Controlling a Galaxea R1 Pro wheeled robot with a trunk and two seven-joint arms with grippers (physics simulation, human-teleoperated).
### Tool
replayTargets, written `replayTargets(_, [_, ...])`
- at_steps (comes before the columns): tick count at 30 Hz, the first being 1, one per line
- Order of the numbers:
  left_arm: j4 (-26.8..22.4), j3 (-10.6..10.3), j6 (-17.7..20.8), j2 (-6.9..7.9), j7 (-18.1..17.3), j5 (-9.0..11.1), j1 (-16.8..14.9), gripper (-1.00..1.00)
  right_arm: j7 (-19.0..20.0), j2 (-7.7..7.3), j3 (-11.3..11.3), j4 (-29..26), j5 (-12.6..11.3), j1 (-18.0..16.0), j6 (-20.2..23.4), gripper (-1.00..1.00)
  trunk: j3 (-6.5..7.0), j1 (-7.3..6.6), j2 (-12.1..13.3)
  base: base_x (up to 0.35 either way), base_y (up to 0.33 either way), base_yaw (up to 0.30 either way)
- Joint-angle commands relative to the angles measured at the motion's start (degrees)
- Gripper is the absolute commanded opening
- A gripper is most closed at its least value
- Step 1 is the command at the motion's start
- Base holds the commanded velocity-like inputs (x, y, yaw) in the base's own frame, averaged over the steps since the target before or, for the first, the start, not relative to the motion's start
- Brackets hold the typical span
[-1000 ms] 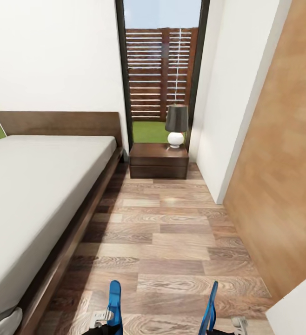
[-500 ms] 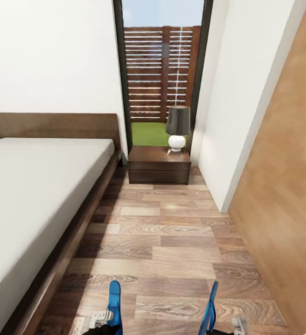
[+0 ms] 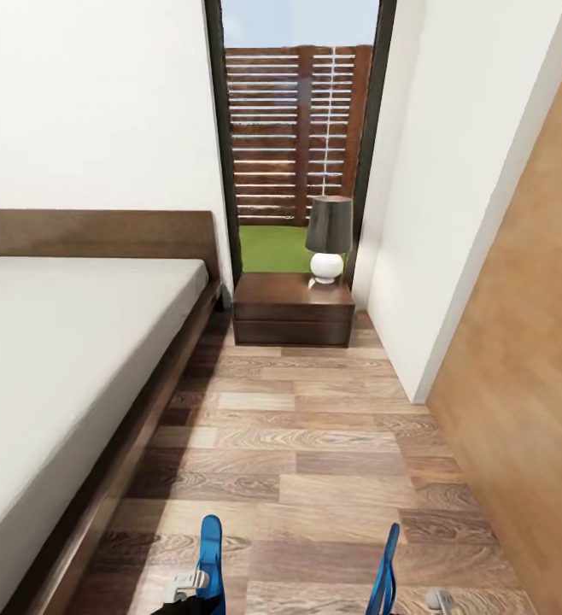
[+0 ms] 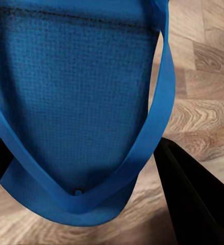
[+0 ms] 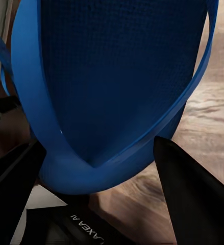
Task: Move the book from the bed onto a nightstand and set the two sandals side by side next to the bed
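Each of my grippers carries one bright blue sandal, held upright on its edge. In the head view the left sandal (image 3: 210,557) and the right sandal (image 3: 388,565) rise from the bottom edge above the plank floor. The left gripper (image 4: 86,171) is shut on its sandal (image 4: 76,97), with a black finger (image 4: 193,199) beside the strap. Likewise the right gripper (image 5: 99,171) is shut on its sandal (image 5: 117,71). The bed (image 3: 50,359) runs along my left. The nightstand (image 3: 294,307) stands ahead beside the headboard. The book is out of view.
A grey-shaded lamp (image 3: 328,239) stands on the nightstand in front of a tall black-framed window (image 3: 298,128). A white wall corner (image 3: 418,256) and a light-brown wooden door (image 3: 529,367) close in the right side. A wood-plank floor strip (image 3: 307,444) runs between bed and wall.
The whole head view has shifted: the bed takes less of the left side, and the nightstand sits a little lower and looks larger. Both sandals stay in the grippers.
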Motion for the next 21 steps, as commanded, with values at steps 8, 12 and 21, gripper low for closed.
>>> replayTargets(8, [0.08, 0.42, -0.03, 0.02, -0.41, 0.02, -0.04, -1.00, 0.12, 0.01, -0.65, 0.49, 0.55, -0.04, -0.21, -1.00, -0.05, -0.01, -0.02, 0.278, -0.073, 0.000])
replayTargets(12, [0.08, 0.42, 0.00, 0.05, -0.41, 0.02, -0.04, -1.00, 0.18, 0.05, -0.63, 0.50, 0.55, -0.04, -0.21, -1.00, -0.05, -0.01, -0.02, 0.316, -0.110, 0.000])
replayTargets(21, [0.08, 0.43, 0.06, 0.09, -0.41, 0.02, -0.04, -1.00, 0.31, 0.05, -0.63, 0.53, 0.57, -0.04, -0.21, -1.00, -0.05, -0.01, -0.02, 0.316, -0.137, 0.000])
